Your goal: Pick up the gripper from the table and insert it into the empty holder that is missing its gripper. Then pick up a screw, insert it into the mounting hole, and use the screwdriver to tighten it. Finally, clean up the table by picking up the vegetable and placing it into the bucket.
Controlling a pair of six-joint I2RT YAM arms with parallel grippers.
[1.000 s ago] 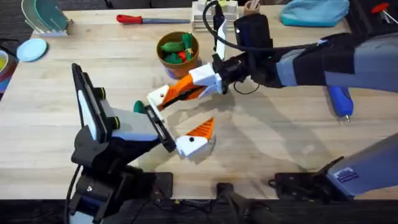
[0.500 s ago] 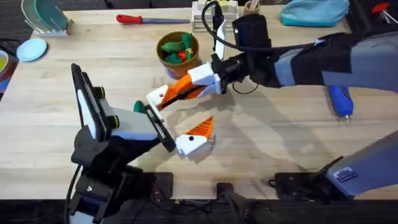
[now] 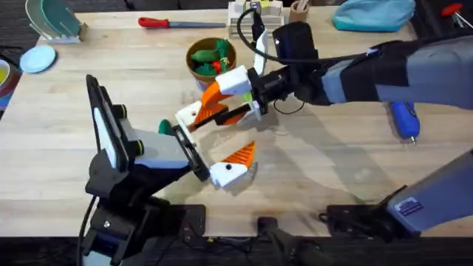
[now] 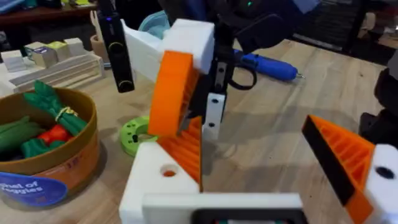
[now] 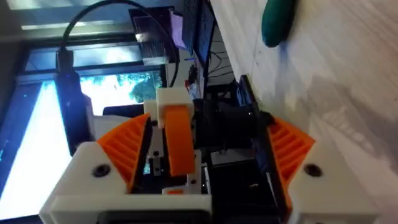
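My left gripper [image 3: 225, 139] is open, white fingers with orange pads. Its far finger is the holder [image 3: 187, 115], and the orange ribbed gripper wedge [image 4: 186, 149] sits against it beside a mounting hole. My right gripper [image 3: 219, 105] reaches in from the right and is open, its fingers [image 5: 118, 155] straddling the holder's tip without touching it. The blue screwdriver [image 3: 405, 120] lies at the right. A green vegetable [image 3: 164, 127] lies half hidden behind my left arm. The bucket [image 3: 194, 72] stands behind the grippers with toy vegetables inside.
A red-handled tool [image 3: 159, 23] lies at the table's far edge. A flat green disc [image 4: 135, 134] rests between the bucket and the holder. Wooden blocks [image 3: 244, 18] and a blue cloth [image 3: 373, 15] sit at the back. Bare table lies in front of the right arm.
My right gripper has opened; its upper finger swung up and away from the holder toward the bucket. The orange wedge stays on the holder. The left arm has not moved.
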